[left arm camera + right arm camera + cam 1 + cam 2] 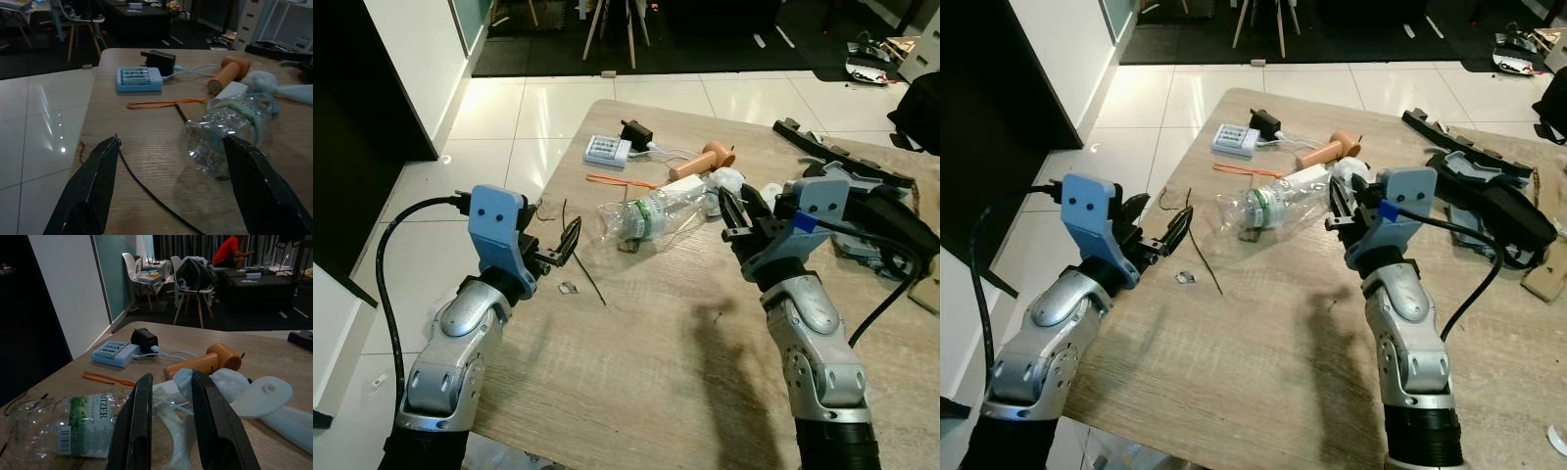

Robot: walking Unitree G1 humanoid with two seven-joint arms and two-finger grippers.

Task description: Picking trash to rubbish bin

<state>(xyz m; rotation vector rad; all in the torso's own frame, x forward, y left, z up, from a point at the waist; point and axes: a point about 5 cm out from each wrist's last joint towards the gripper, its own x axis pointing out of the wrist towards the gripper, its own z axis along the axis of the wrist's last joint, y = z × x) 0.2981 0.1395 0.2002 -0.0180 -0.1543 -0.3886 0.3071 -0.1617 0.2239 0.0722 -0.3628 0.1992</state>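
A crushed clear plastic bottle [651, 217] with a green label lies on its side in the middle of the wooden table [656, 382]. Just right of it sits a heap of white crumpled wrapping [729, 181]. My left gripper [568, 243] hovers open near the table's left edge, pointing at the bottle's base [230, 132], a short way from it. My right gripper [739, 203] is held above the table right of the bottle's neck. Its fingers [139, 421] stand a narrow gap apart with nothing between them, and the white wrapping [234, 391] lies beyond their tips.
Behind the bottle are a blue battery charger [607, 150], a black plug [634, 132], an orange tool [705, 162] and an orange band [622, 181]. A thin black wire [587, 269] and a small scrap [570, 288] lie near the left gripper. Black gear [862, 211] crowds the right side. A person [230, 252] sits far off.
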